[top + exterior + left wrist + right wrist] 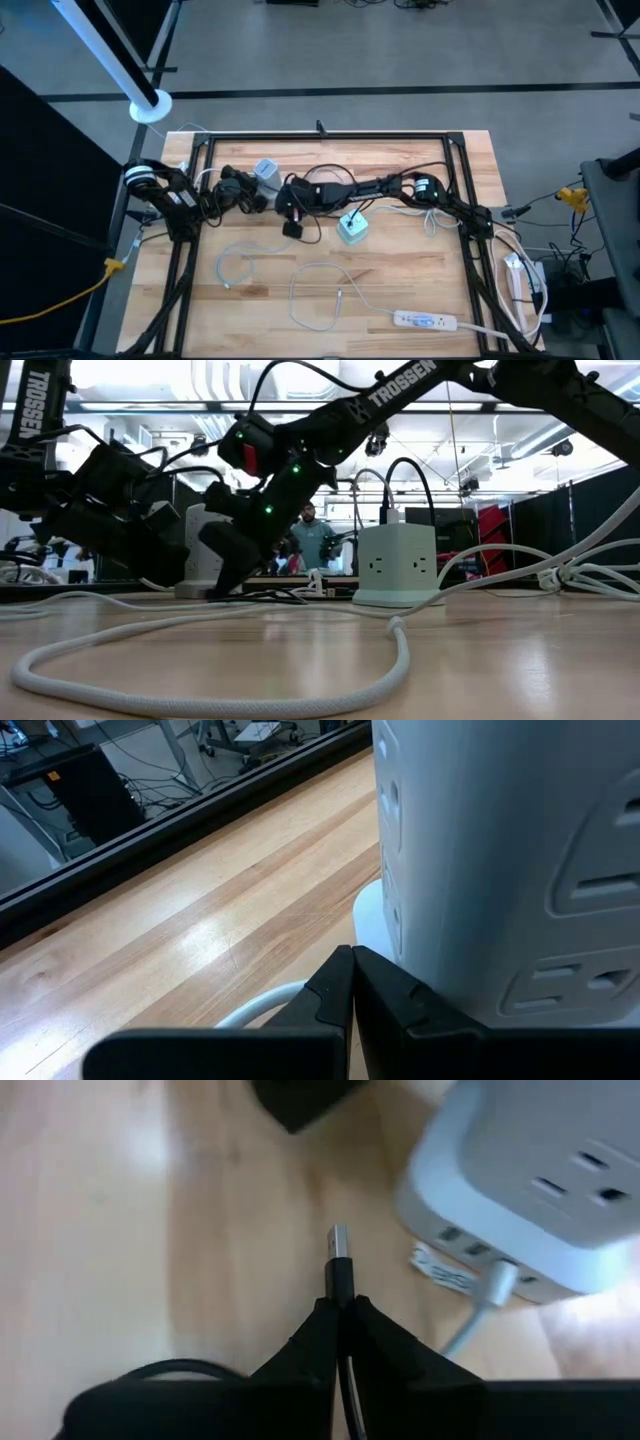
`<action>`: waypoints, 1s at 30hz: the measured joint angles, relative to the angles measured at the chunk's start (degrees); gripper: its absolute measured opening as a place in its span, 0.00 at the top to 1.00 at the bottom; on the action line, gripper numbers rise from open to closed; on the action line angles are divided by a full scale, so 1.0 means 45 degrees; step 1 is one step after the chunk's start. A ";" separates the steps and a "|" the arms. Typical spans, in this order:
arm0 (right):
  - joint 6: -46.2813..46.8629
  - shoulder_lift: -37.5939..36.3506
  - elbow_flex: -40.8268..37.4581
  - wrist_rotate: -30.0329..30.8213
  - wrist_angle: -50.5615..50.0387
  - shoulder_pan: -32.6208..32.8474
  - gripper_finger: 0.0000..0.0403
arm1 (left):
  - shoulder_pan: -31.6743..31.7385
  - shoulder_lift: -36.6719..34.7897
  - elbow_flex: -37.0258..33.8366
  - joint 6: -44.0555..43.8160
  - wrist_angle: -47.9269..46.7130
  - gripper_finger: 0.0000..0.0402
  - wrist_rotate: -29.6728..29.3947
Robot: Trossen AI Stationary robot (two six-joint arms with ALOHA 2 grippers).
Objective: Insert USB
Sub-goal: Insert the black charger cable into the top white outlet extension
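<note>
My right gripper (340, 1315) is shut on a black USB plug (340, 1270) whose metal tip points away from the fingers. It is just above the wood, beside the white tower power strip, whose row of USB ports (470, 1245) faces the plug. A white cable (488, 1295) is plugged into one port. In the low view the right arm's gripper (232, 555) reaches down left of the pale green cube outlet hub (398, 565). My left gripper (352, 970) is shut beside the base of the white tower power strip (500, 850) (266, 175). My right gripper pinches the plug's black body (340, 1292) between its two fingers, which lie along the plug. The metal tip (340, 1240) sticks out in front of them. The plug is clear of the table, and its cable runs back between the fingers. My left gripper's shut fingers (385, 995) sit right against the tower's round base (372, 915); I cannot tell whether they touch it.
Loose white cables (320, 295) loop over the near half of the wooden table. A flat white power strip (428, 320) lies near the front right. A dark object (300, 1100) sits beyond the plug. A black frame (320, 135) runs around the table's far edge.
</note>
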 joint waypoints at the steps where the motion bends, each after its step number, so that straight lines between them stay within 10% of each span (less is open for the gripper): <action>1: -0.0036 0.0000 0.0002 -0.0012 0.0002 0.0064 0.99 | 0.0000 0.0000 0.0000 0.0003 0.0000 1.00 0.0000; 16: 0.0624 0.0083 -0.0183 -0.0918 0.0082 0.0139 0.84 | -0.0005 0.0003 0.0000 -0.0002 0.0000 1.00 -0.0083; 30: 0.0035 0.0073 -0.0060 0.0569 0.0000 0.0231 0.96 | -0.0005 0.0003 0.0000 0.0003 -0.0010 1.00 -0.0093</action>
